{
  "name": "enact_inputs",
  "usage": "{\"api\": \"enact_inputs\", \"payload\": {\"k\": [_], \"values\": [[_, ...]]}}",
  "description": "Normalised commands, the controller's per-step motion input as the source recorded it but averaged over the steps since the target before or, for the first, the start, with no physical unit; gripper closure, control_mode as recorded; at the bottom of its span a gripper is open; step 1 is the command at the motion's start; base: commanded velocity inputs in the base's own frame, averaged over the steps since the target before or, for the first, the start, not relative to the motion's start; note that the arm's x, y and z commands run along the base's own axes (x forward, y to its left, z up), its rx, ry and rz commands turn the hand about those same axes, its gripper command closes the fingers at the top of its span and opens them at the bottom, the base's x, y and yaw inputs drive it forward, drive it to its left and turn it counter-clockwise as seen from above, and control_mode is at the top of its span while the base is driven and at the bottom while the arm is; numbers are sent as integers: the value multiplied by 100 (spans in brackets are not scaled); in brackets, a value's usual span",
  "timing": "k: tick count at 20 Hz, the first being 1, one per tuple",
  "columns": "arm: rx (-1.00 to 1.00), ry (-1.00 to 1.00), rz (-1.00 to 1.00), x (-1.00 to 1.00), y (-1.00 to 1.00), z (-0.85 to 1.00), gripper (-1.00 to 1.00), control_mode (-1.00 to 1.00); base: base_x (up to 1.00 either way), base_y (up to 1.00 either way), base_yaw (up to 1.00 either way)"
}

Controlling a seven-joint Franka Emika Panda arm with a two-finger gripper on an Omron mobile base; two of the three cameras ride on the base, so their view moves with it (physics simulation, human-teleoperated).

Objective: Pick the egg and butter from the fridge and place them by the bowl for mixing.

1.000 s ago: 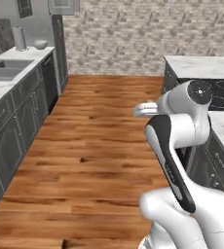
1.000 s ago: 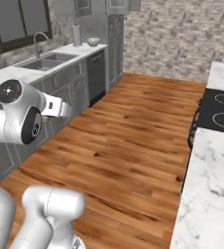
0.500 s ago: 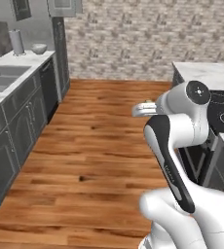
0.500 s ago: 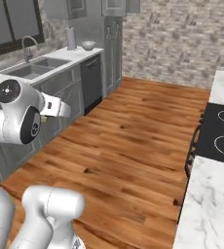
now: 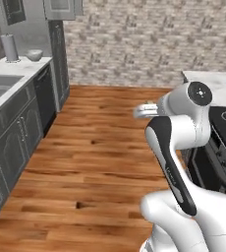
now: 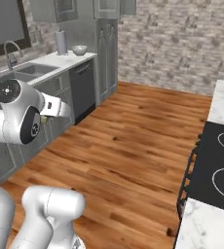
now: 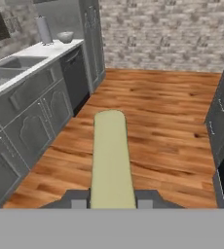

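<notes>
While I hovered over the wide plank floor (image 7: 162, 126), my gripper (image 7: 112, 202) was clamped on the butter (image 7: 111, 160), a smooth olive-yellow bar jutting straight out ahead between my fingers (image 7: 79, 200). Open wood stretched forward to the rough stone wall (image 7: 172, 34). Grey cabinets (image 7: 21, 121) lined one side under a pale marble counter (image 7: 41, 51), with a sink (image 6: 26, 72), a dark dishwasher (image 7: 75, 78), a paper towel roll (image 7: 44, 30) and the round bowl (image 7: 65, 36) near the counter's far end. Opposite stood a marble island (image 6: 221, 104) with a black cooktop (image 6: 218, 165), well apart from the butter.
</notes>
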Motion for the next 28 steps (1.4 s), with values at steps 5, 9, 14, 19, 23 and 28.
{"api": "enact_inputs", "payload": {"k": [5, 9, 14, 19, 23, 28], "values": [[0, 0, 0, 0, 0, 0, 100, 100, 93, 0, 5], [0, 0, 0, 0, 0, 0, 100, 100, 93, 0, 5], [0, 0, 0, 0, 0, 0, 100, 100, 93, 0, 5], [0, 0, 0, 0, 0, 0, 100, 100, 94, 0, 2], [0, 0, 0, 0, 0, 0, 100, 100, 94, 0, 1], [0, 0, 0, 0, 0, 0, 100, 100, 94, 1, 0]]}}
